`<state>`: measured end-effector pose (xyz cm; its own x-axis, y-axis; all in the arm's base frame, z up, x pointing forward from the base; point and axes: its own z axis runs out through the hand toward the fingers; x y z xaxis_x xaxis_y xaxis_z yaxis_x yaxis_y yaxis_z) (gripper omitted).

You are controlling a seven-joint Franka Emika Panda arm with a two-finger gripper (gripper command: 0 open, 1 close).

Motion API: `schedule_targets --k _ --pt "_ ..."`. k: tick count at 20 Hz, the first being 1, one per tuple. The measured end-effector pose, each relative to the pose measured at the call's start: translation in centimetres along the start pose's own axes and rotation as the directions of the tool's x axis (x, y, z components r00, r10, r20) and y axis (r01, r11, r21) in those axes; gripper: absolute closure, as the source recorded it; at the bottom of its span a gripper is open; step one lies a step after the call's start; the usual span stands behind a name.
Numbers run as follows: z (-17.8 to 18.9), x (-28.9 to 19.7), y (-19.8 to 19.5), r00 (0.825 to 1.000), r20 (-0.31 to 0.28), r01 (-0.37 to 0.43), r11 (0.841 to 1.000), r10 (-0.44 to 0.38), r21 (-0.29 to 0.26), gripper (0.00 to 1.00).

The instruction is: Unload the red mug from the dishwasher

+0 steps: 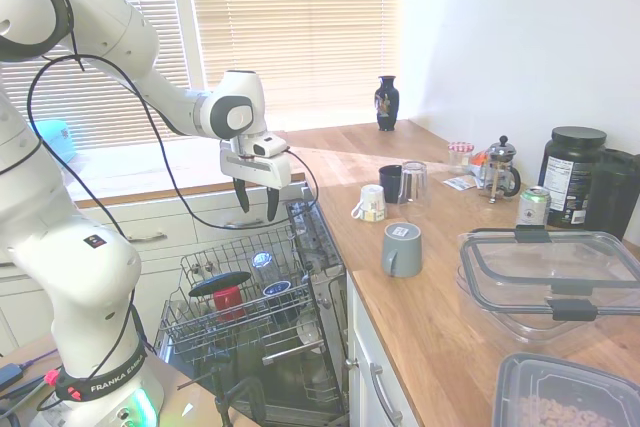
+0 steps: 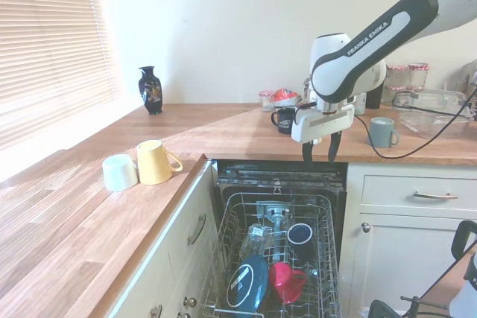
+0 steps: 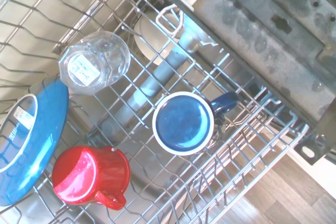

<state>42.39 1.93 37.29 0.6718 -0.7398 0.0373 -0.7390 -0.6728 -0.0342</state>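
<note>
gripper (image 1: pixel 258 203) empty, fingers spread, high over the dishwasher (image 1: pixel 300 352) rack | red mug (image 1: pixel 228 299) upside down in the rack, tight beside blue bowl (image 1: pixel 219 282) | risk: descending fingers catch bowl or wire, nudge blue mug (image 3: pixel 183 123), mug tips

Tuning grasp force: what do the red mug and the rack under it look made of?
Small glossy red mug: likely glazed ceramic; it is opaque and shows bright highlights, though plastic can't be ruled out. Grey wire dishwasher rack: thin metal wire, probably coated, with a dull grey finish.
</note>
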Motion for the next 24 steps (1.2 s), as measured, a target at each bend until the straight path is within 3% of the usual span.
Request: schedule_targets --k 6,11,18,21,24 --pt "1.4 -0.8 -1.1 1.000 0.001 0.017 1.000 -0.017 -0.015 0.00" --pt "5.2 -3.6 -3.8 0.995 -0.032 0.088 0.992 -0.092 -0.091 0.00" --pt "11.5 -8.5 -8.3 0.965 -0.070 0.228 0.945 -0.251 -0.235 0.00" --pt "14.3 -10.1 -10.3 0.945 -0.050 0.299 0.915 -0.323 -0.270 0.00" --pt "16.9 -10.4 -11.5 0.930 -0.034 0.343 0.897 -0.366 -0.279 0.00"
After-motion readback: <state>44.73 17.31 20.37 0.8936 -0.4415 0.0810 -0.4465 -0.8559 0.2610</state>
